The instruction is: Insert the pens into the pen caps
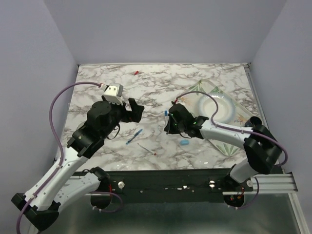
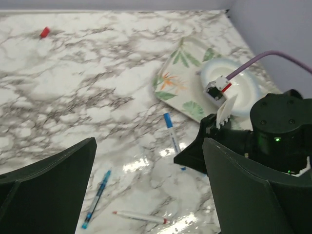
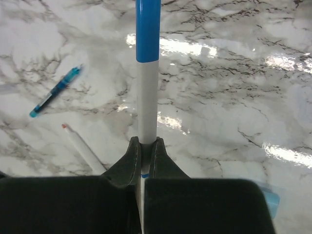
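White blue-ended pen (image 3: pixel 146 97) sits pinched in right end effector (image 3: pixel 146 144); left end effector (image 2: pixel 148 163) gapes empty; two uncapped pens (image 1: pixel 133 137) lie near that pen; most capping seems left

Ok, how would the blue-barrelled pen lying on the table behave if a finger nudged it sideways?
The blue-barrelled pen is a thin, round-looking stick lying flat, so it would probably roll. The table shines with reflections, so it may also skid. It looks straight and slim: likely stiff and light.
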Robot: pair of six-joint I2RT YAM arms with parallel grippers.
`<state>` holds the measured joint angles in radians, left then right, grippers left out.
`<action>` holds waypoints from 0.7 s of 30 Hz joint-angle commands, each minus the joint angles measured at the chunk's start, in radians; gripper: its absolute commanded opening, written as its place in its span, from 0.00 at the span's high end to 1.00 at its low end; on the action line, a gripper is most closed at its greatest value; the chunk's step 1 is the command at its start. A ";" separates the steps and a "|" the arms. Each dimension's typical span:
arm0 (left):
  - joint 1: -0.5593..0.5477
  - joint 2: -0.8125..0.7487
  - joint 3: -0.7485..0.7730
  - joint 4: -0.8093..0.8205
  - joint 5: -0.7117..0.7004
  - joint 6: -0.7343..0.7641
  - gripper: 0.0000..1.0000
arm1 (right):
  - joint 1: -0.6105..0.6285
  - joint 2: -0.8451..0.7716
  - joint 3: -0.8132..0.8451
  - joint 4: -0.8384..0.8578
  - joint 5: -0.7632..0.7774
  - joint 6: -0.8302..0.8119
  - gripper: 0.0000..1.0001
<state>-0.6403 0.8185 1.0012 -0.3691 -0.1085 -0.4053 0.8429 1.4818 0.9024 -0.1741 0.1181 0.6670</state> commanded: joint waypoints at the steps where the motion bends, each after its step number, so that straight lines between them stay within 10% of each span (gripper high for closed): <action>1: 0.007 -0.102 -0.113 0.011 -0.236 0.056 0.01 | 0.001 0.147 0.099 -0.131 0.104 0.075 0.98; 21: 0.008 -0.194 -0.141 0.007 -0.375 0.114 0.01 | 0.001 0.233 0.167 -0.248 0.141 0.108 0.62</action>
<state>-0.6365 0.6292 0.8730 -0.3832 -0.4347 -0.3061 0.8433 1.7687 1.0782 -0.3962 0.2325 0.7692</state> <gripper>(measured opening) 0.991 0.347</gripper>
